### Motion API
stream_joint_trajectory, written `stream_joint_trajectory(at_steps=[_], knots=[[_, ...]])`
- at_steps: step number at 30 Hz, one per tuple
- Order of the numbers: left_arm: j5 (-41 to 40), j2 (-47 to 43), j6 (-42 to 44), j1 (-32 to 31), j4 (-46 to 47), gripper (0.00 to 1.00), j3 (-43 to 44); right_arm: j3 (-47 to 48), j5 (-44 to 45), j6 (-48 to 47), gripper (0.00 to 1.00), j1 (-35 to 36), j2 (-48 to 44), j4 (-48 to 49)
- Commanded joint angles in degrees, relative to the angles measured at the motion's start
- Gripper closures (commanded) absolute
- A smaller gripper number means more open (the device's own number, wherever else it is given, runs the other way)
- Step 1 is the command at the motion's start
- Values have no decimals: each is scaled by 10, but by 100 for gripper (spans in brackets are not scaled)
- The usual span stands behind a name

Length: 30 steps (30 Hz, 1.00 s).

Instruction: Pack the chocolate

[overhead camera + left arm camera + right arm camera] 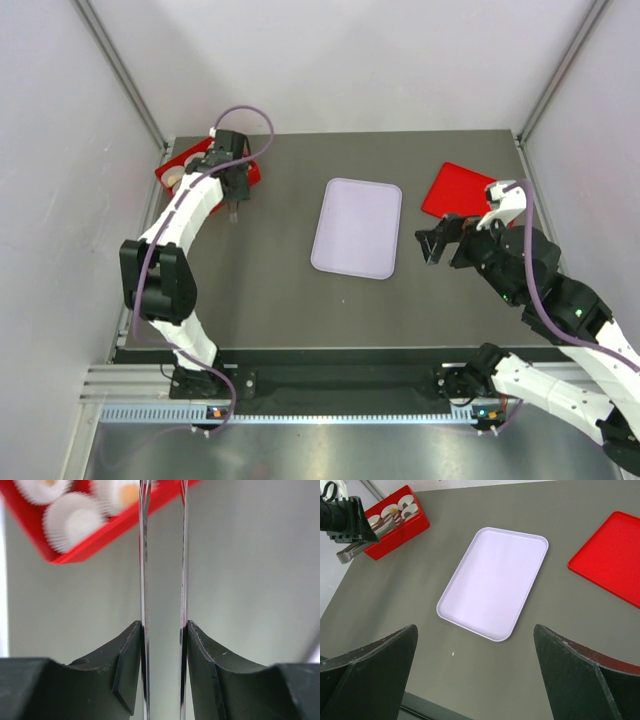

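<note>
The top view shows two white-and-black arms over one dark matte table [270, 290]. On the table are one pale lavender tray [357, 228], a smooth rectangle with rounded corners and a low rim, one flat red tray [455, 188] at the far right, and one red box [165, 172] at the far left corner. The left gripper [233, 200] hangs just beside that box. The right gripper [437, 243] sits between the two trays with its claws spread wide and nothing in them. In the left wrist view, the two black fingers [127, 650] press on a pair of tongs [144, 580], whose two thin shiny metal blades run parallel with a narrow gap between them. Beyond the blades, the red box's glossy plastic corner holds three white pleated paper cups [72, 527]. The chocolate [129, 495] shows as a blurred golden piece inside one cup, and a second golden speck shows in another. The right wrist view gives the lavender tray in the middle, the flat red tray at the right edge, and the red box at the upper left with the left claw clamped on the tongs beside it. The cups there are too small to count.
</note>
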Motion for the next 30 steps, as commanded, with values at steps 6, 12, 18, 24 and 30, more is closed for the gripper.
stream_joint_trajectory(at_steps=[6,12,18,24,30], knots=[[85,-109,6,-91,119,55,-75,-4,-8,9,0,3,4,13],[109,-74,5,-96,180,55,-136,-11,-7,16,0,2,-6,10],[129,-44,-23,-96,176,55,-181,-17,2,13,0,2,-14,7],[64,-70,-58,-130,168,49,-260,-48,9,11,0,2,-10,11],[50,-88,-89,-160,156,42,-315,-66,-15,24,0,2,-3,17]])
